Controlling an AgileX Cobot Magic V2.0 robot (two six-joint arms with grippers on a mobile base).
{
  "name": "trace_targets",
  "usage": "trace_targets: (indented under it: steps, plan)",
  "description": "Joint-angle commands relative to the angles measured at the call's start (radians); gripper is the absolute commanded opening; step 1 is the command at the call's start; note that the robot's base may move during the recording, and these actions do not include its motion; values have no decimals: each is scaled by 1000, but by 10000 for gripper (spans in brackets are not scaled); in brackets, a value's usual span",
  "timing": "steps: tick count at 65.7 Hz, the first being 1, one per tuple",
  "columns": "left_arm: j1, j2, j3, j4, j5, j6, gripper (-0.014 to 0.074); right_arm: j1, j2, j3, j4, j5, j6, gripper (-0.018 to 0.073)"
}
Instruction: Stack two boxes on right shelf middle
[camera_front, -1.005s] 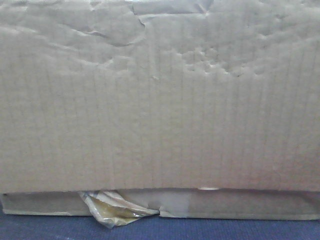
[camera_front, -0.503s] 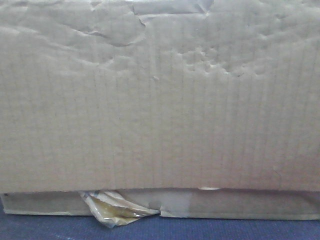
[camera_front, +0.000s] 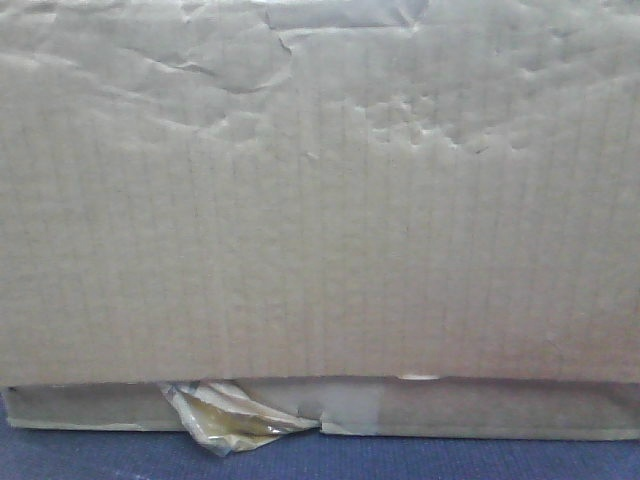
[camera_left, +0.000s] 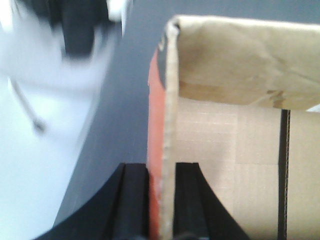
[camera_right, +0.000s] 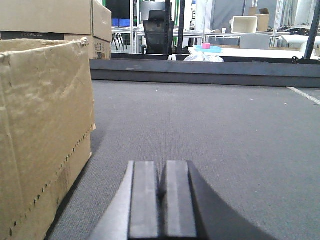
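front cam is almost fully filled by the tall box (camera_front: 320, 200), plain brown face, dented and creased near the top, strip of tape at its top edge. flat box (camera_front: 480, 408) shows as a thin band directly under its bottom edge, crumpled yellowish tape scrap (camera_front: 230, 420) hanging off its front left of centre down onto the tabletop (camera_front: 400, 458). tall one sits over the flat one in this view, can't tell if it's actually bearing on it or just in front. left gripper (camera_left: 161, 200): both black fingers (camera_left: 136, 200) pinched on the tall box's side wall at its top edge, one finger outside on the orange-printed face, one inside against bare cardboard; wall runs straight up between them, a flap folds off across the top of the view, box interior open to the right. blurry white and black shape upper left, can't identify. right gripper (camera_right: 155, 195): fingers pressed flat together, nothing between them, low over the grey tabletop, well clear of cargo. tall box stands on the felt just left of it, not touching, perforated line along its lower corner. background: dark rail at the table's far edge, office chair (camera_right: 159, 30), more cartons (camera_right: 55, 20) upper left, a white table beyond
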Motion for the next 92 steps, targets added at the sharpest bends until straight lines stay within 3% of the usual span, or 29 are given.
trace_targets:
  steps: [1,10,18,29,35,43,52,65,77,92]
  plan:
    - [-57,-15,-126,-12,14,-66,-111,1,-4,0,-5,-19,0,-164]
    - [-215,-15,-239,22,45,-120,-111,1,-4,0,-5,-19,0,-164]
    - [-416,-15,-274,104,45,-260,-111,1,-4,0,-5,-19,0,-164]
    - [-666,4,-274,295,78,-452,-111,1,-4,0,-5,-19,0,-164]
    - [-766,35,-274,390,78,-506,-111,1,-4,0,-5,-19,0,-164]
    - [-861,75,-259,400,78,-562,-111,1,-4,0,-5,-19,0,-164]
    - [-903,99,-177,398,78,-610,-111,1,-4,0,-5,-19,0,-164]
    - [-905,106,16,394,78,-693,-111,1,-4,0,-5,-19,0,-164]
    - [-905,106,173,298,78,-711,-111,1,-4,0,-5,-19,0,-164]
    - [-893,106,302,237,-11,-715,-111,1,-4,0,-5,-19,0,-164]
